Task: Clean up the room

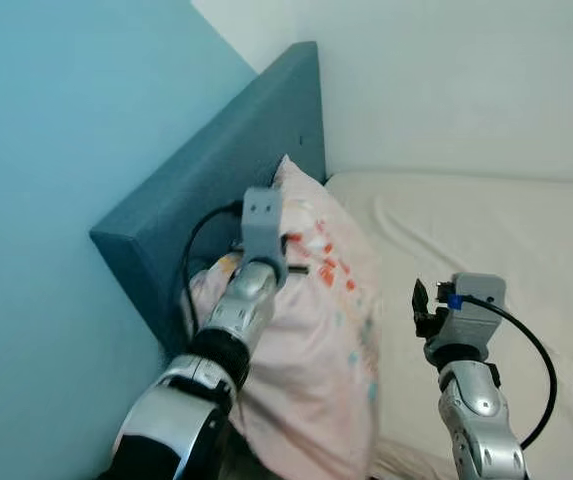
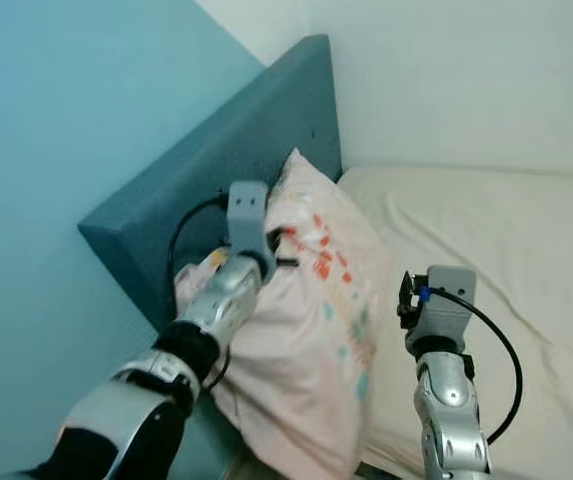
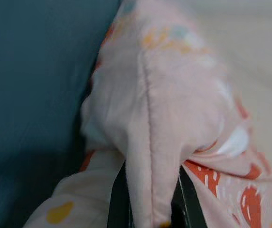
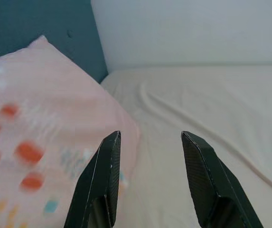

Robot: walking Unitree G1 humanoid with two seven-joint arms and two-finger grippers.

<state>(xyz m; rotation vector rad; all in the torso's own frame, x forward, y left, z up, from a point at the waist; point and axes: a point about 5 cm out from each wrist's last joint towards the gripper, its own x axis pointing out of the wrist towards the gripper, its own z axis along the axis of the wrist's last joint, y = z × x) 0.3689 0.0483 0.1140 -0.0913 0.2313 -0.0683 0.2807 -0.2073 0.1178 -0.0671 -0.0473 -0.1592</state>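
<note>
A: Pink pillow (image 1: 316, 330) with red, yellow and teal spots stands on edge on the bed (image 1: 506, 240), its back against the teal headboard (image 1: 226, 170).

B: Left pincer (image 3: 147, 202) status?

A: Clamped on the pillow. In the left wrist view, 2 black fingers (image 3: 119, 204) sit either side of a pinched seam fold near the pillow's upper edge, with fabric filling the gap between them. The left arm reaches up along the pillow's headboard side.

B: Right pincer (image 4: 150, 161)?

A: Fingers apart, nothing between them. It hangs over the cream sheet (image 4: 211, 99), just beside the pillow's free edge, not touching it. One finger (image 4: 100, 183) overlaps the pillow's corner in the right wrist view; the other lies over bare sheet.

B: Condition of the sheet?

A: Creased, with 1 long wrinkle running away from the pillow across the mattress.

B: Surroundings?

A: Blue wall (image 1: 56, 200) on the robot's left behind the headboard, white wall (image 1: 446, 80) beyond the bed. The headboard's far end meets the white wall at the corner. A black cable (image 1: 541, 375) loops off the right wrist.
</note>
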